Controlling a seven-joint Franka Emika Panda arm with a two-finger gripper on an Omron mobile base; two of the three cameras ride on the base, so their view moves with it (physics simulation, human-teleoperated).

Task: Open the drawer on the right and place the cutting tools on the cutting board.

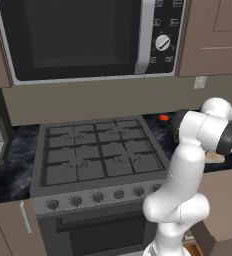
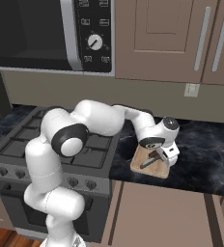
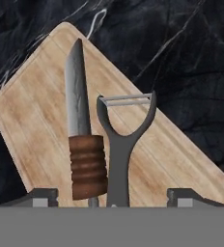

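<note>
Gripper [image 3: 112, 197] hangs right over the cutting board [image 3: 36, 125], jaws spread wide apart w/ nothing clamped between them. In hand view the two finger tips [image 3: 41, 197] sit at the bottom, one each side of the tools, not touching either as far as I can tell.

Both cutting tools lie flat on the board, side by side: knife [image 3: 81, 130] w/ grey blade and ribbed reddish-brown handle on one side, grey Y-shaped peeler [image 3: 119, 144] just beside it on the other. Handles may touch low down; can't tell. Board lies on the dark marbled counter [image 3: 181, 48], just right of the stove [image 2: 17, 144] in right base view, where the gripper [image 2: 163, 155] hovers low over the board [image 2: 147, 166].

Step, by my read: release of the second tool, so placing looks about done. Both items are on the board and the hand is empty.

Drawer [image 2: 162, 212]: brown panel below the counter edge in right base view, looks pulled out toward the base, but the inside isn't visible.

Next move calls for a straight lift up and away, jaws kept wide so the tips don't nudge knife or peeler off the board. Maybe shut the drawer after, though the task doesn't ask for it.
</note>
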